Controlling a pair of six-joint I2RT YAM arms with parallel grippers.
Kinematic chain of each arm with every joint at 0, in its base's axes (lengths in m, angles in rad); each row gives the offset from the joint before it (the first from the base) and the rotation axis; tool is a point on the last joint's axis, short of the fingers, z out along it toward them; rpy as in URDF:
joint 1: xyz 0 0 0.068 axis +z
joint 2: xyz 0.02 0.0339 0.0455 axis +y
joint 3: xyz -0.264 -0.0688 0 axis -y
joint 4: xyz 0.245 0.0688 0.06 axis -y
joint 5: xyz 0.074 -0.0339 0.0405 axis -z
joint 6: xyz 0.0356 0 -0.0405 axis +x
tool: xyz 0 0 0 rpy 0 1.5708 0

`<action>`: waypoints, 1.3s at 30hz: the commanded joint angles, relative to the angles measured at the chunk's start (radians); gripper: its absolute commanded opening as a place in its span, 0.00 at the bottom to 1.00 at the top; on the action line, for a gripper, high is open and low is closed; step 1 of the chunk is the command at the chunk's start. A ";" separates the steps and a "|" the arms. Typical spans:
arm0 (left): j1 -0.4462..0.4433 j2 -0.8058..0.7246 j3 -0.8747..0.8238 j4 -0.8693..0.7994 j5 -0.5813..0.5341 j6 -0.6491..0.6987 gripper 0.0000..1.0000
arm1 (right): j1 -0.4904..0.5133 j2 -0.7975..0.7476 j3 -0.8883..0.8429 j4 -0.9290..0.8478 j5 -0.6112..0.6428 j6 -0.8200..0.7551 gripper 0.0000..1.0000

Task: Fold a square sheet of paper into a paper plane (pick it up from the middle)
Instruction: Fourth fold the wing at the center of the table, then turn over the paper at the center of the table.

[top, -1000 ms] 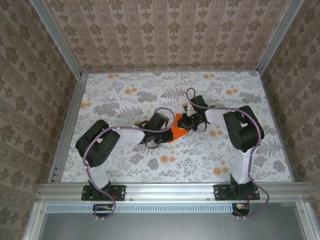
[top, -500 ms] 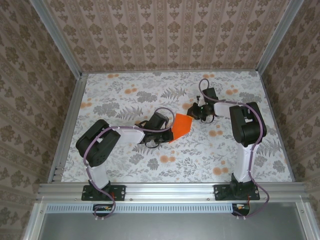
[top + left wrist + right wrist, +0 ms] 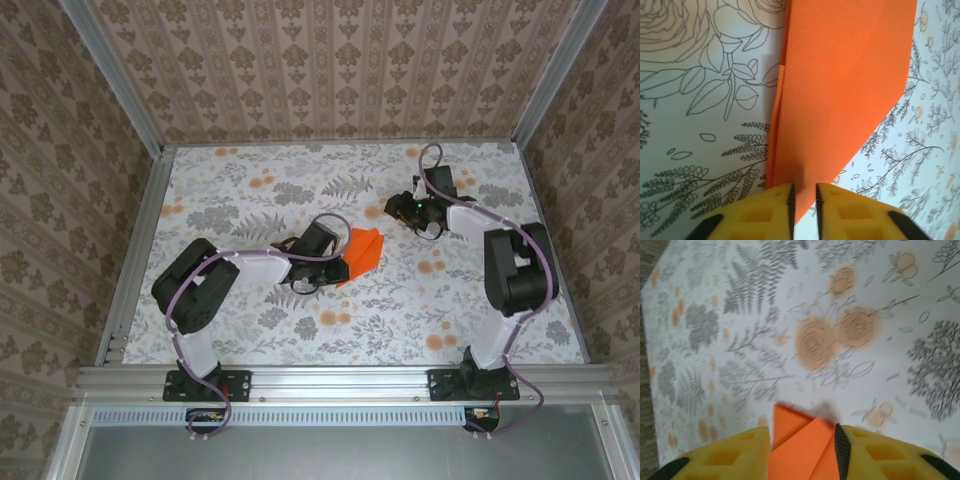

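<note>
Loosened since a second ago, the left gripper (image 3: pixel 804 194) is slightly parted over a corner of the folded sheet of paper (image 3: pixel 362 250), laid flat between both arms. The right gripper (image 3: pixel 803 431), drawn back, is spread and empty. Light and limp, the sheet is best pinched at its crease.

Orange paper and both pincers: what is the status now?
Left pincer slightly open at orange paper edge. Right pincer open, apart from it. Paper folded, on table. No obstruction seen.

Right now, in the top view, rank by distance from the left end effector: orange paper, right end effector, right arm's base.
1. Orange paper, beside the left end effector.
2. Right end effector, back-right.
3. Right arm's base, near-right edge.
</note>
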 commanded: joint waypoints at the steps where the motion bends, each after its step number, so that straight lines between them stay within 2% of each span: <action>1: 0.015 -0.086 0.033 -0.055 -0.006 0.023 0.29 | 0.026 -0.087 -0.083 0.017 -0.016 0.045 0.46; 3: 0.029 -0.117 0.020 -0.055 -0.019 0.018 0.37 | 0.043 -0.125 -0.125 0.029 -0.020 0.067 0.50; 8: 0.073 -0.193 -0.056 -0.035 -0.049 -0.010 0.48 | 0.100 -0.150 -0.203 0.067 -0.021 0.121 0.56; 15: 0.126 -0.260 -0.146 -0.024 -0.093 -0.048 0.66 | 0.183 -0.053 -0.220 0.145 -0.029 0.181 0.56; 24: 0.165 -0.289 -0.201 0.006 -0.069 -0.088 0.78 | 0.218 0.039 -0.180 0.178 -0.050 0.180 0.45; 29: 0.189 -0.291 -0.216 0.036 -0.024 -0.104 0.82 | 0.223 0.073 -0.182 0.235 -0.087 0.177 0.34; 33: 0.216 -0.291 -0.227 0.064 0.031 -0.110 0.88 | 0.223 0.099 -0.183 0.289 -0.110 0.173 0.27; 39: 0.266 -0.281 -0.242 0.128 0.194 -0.098 0.95 | 0.223 0.113 -0.212 0.456 -0.161 0.207 0.11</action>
